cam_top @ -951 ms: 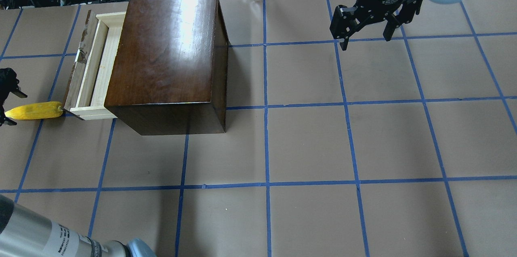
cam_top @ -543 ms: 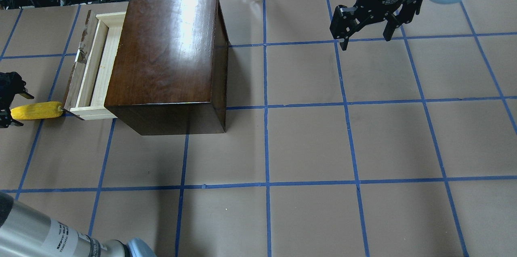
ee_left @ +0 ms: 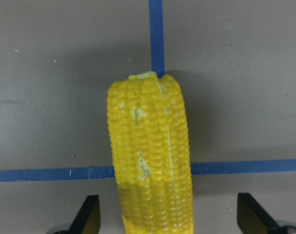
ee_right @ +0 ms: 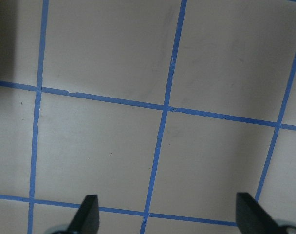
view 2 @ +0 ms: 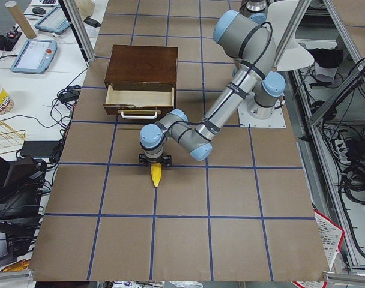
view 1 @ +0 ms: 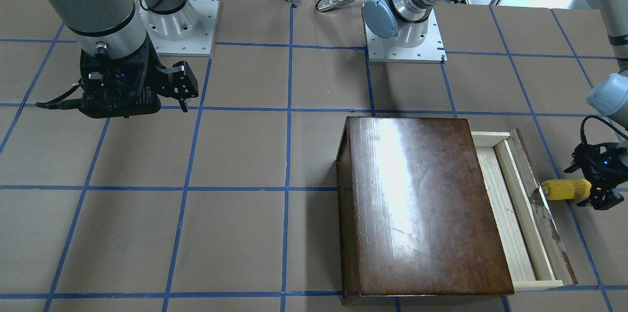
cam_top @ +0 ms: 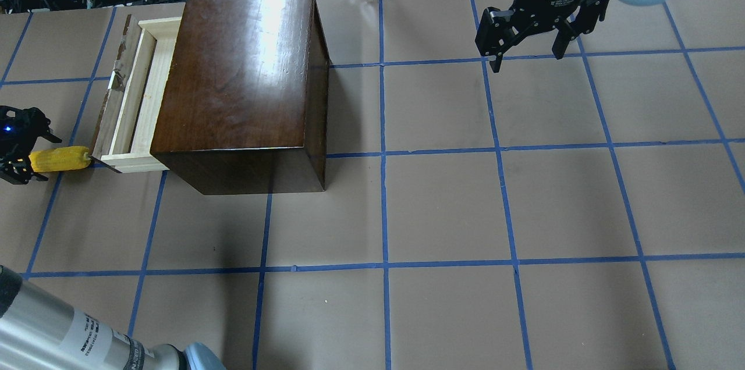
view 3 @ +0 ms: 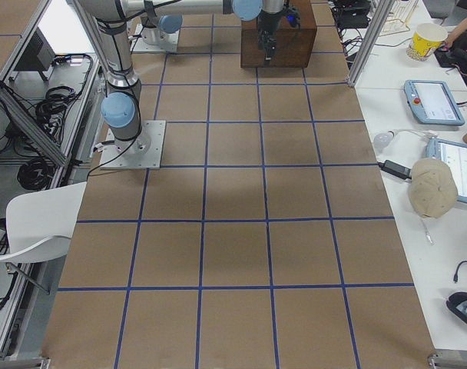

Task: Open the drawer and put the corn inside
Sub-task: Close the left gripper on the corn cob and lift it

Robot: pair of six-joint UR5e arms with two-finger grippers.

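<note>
Left claw (cam_top: 46, 159) slid along corn (cam_top: 65, 159), spread astride its tip, blunt end toward drawer (cam_top: 142, 88), right claw (cam_top: 528, 60) spread.

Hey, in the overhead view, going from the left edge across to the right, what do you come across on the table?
Left tool → corn → drawer → dark wooden box → right tool.

Pale drawer (cam_top: 142, 93) open; yellow corn (cam_top: 61, 159) flat just beside its dark front.
</note>
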